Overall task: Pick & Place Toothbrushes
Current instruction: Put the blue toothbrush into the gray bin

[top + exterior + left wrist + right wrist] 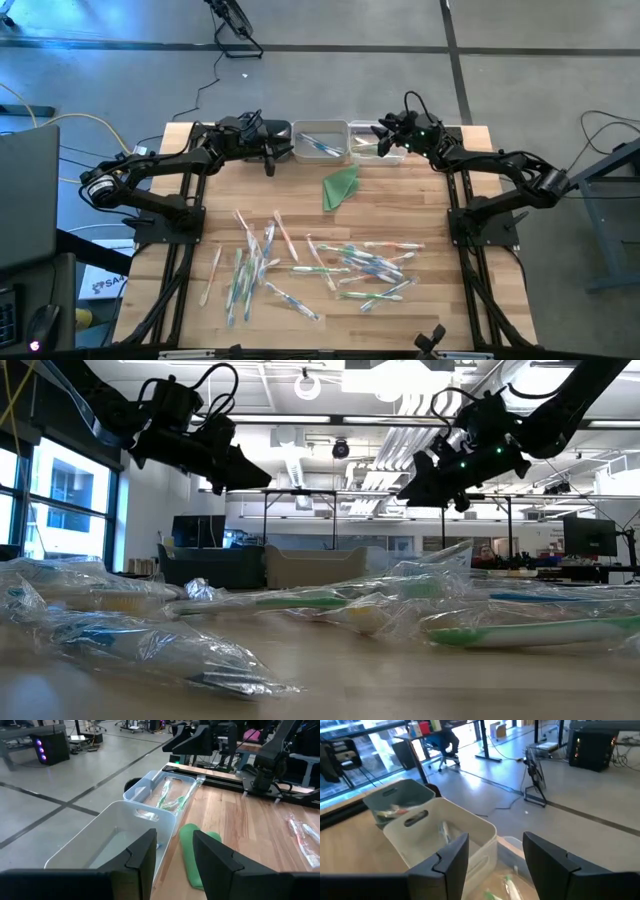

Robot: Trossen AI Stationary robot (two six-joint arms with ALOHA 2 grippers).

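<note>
While most toothbrushes (320, 265) lie scattered over the table's (430, 210) near half, from about 7 to 4 o'clock of its middle, a few already sit in three bins at 12 o'clock, the left bin, the middle bin (320, 142) and the right bin (368, 142). Both grippers hang above that far edge, the left gripper (270, 150) just at 9 o'clock of the middle bin and the right gripper (383, 135) over the right bin, each with jaws parted and nothing between them. At 6 o'clock of the bins lies a green cloth (341, 187).
</note>
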